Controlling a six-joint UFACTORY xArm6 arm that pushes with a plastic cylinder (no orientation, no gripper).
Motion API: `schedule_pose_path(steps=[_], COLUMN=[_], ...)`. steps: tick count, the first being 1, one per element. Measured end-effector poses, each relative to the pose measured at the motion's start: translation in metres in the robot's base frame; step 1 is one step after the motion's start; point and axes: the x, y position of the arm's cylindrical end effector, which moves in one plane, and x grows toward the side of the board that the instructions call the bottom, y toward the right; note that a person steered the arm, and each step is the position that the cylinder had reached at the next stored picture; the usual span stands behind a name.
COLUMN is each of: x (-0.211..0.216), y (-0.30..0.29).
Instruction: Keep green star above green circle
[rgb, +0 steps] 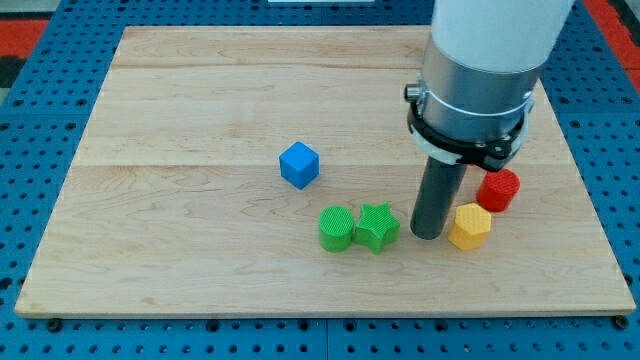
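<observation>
my tip (429, 236) is down on the desk (180, 120), near the front and toward the right. i have no fingers on this arm, only the dark rod, so there is nothing to spread or pinch.

the green star (377, 227) sits just to the left of my tip, very close, maybe touching; i cannot tell. the green circle (336, 228) is just left of the star, and the two greens look like they touch. they lie side by side in a row, so the star is not yet on the far side of the circle.

a yellow block (470, 226) with flat sides sits right beside my tip on the right. a red round block (498, 190) is a bit farther back, next to the yellow one. a blue cube (299, 164) is alone, farther back and to the left.

i think the star has to go away from me and a little left. my tip is at its right side, so it should first slip around to the star's near side, then push it back.
</observation>
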Motion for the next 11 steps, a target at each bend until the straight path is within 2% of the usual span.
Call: schedule_pose_path(steps=[2,3,5,7,8,9,10,11], x=[-0.004,-0.002,0.035,-0.035,-0.074,-0.054,-0.042,-0.041], y=[0.054,-0.004,-0.065,-0.055,-0.131,-0.191,-0.191,-0.152])
